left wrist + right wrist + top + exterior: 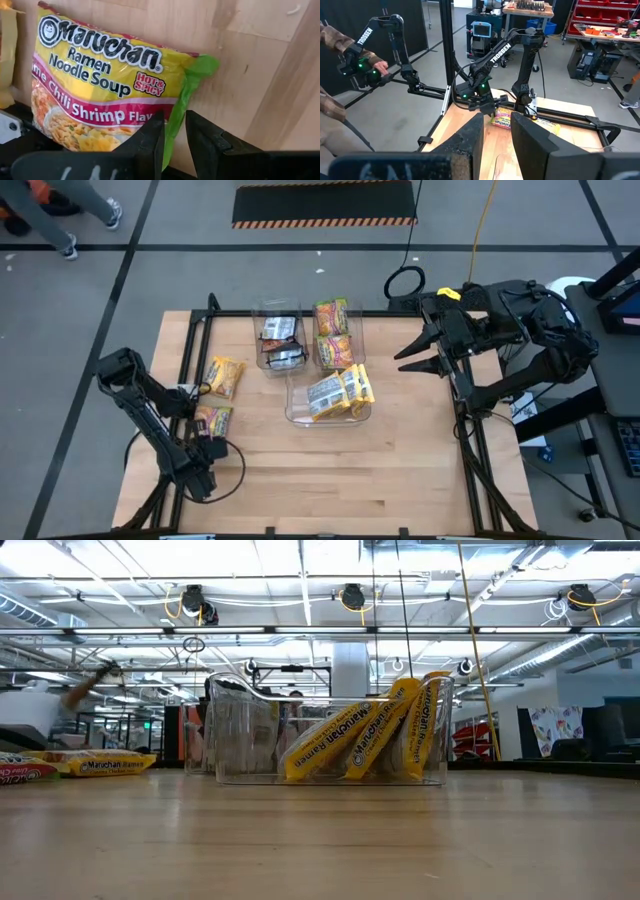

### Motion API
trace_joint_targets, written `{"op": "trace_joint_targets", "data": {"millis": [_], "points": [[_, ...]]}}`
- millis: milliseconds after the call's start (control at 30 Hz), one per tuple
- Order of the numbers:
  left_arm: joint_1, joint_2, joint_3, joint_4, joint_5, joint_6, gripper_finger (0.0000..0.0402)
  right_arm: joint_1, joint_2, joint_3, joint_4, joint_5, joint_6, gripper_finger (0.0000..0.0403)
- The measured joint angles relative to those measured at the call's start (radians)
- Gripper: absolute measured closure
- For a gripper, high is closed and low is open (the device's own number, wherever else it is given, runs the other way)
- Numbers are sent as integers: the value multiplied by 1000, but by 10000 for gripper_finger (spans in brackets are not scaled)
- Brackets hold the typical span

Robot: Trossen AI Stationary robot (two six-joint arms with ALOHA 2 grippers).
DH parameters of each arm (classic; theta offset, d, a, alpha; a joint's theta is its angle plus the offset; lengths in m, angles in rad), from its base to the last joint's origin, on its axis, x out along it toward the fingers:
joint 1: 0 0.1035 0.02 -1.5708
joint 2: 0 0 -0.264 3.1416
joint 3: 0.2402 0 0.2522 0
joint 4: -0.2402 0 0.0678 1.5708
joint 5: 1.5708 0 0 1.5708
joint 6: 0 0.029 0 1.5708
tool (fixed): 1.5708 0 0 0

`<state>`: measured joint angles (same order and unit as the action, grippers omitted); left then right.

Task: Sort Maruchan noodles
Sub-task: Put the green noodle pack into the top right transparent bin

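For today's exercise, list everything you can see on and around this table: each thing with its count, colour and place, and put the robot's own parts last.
Table: one, light wood, centre.
Clear bins: three, transparent, table's far middle.
Yellow packets: three, in the nearest bin.
Dark packets: about two, far left bin.
Lime-green packets: about two, far right bin.
Loose packets: two, yellow, one with green ends, table's left.
People: two, floor around the table.
Left hand: open, over a loose packet.
Right hand: open, above the right edge.

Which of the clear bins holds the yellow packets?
The bin nearest the table's middle: yellow noodle packets lean inside it. The two behind hold dark and lime-green ones.
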<state>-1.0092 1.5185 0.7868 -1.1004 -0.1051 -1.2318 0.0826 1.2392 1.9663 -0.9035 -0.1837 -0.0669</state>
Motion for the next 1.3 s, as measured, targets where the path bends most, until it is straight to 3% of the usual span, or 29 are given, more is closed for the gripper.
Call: {"op": "trace_joint_targets", "data": {"millis": [733, 1300], "points": [[0, 0, -12, 42, -27, 43, 316, 0, 0, 0, -19, 0, -9, 310], [0, 0, -103, 62, -32, -102, 317, 0, 0, 0, -19, -1, -8, 310]]}}
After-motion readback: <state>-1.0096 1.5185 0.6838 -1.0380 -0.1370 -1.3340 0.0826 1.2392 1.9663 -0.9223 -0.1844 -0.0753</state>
